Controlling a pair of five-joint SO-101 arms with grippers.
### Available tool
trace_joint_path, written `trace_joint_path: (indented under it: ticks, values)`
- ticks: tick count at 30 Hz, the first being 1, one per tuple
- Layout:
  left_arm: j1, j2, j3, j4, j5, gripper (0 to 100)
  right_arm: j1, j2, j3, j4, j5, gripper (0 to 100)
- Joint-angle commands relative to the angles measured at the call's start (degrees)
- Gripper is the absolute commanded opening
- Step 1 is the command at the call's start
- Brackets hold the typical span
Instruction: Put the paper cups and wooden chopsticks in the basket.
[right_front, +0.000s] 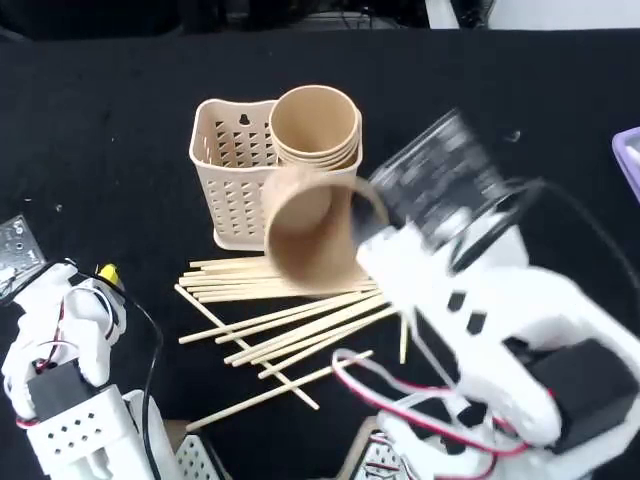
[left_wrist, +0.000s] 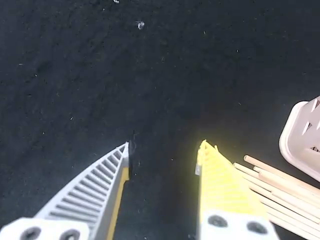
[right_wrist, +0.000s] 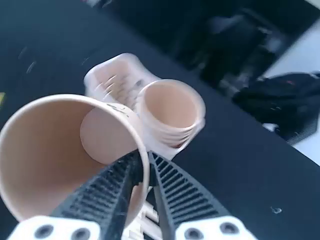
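Now tilted, paper cup (right_front: 315, 240) opens toward right tool (right_wrist: 145, 157).

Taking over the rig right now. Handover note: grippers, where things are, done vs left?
Right gripper: shut on the rim of a paper cup, held in the air in front of the basket.
Left gripper: open, empty, low over the table near the ends of the chopsticks.
Done: a stack of cups sits in the basket.
Left: the held cup has to go in. The chopsticks lie loose on the table in front of the basket, none seen in it.
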Motion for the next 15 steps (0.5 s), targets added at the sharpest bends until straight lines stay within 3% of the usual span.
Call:
trace_joint_path:
  ticks: [1, 9, 15]
  values:
    - [-0.4, -0.09, -0.48, -1.23, 0.44, 22, 4.04, 6.99, -8.92, -4.48, -6.95, 1.1]
    - [-0.4, -0.09, 0.66, -2.11, 0.44, 22, 9.23, 24.75, -22.9, -9.49, -12.66, 1.1]
    - [-0.4, -0.09, 1.01, -2.99, 0.44, 22, 9.23, 35.74, -32.57, -1.67, -12.66, 1.1]
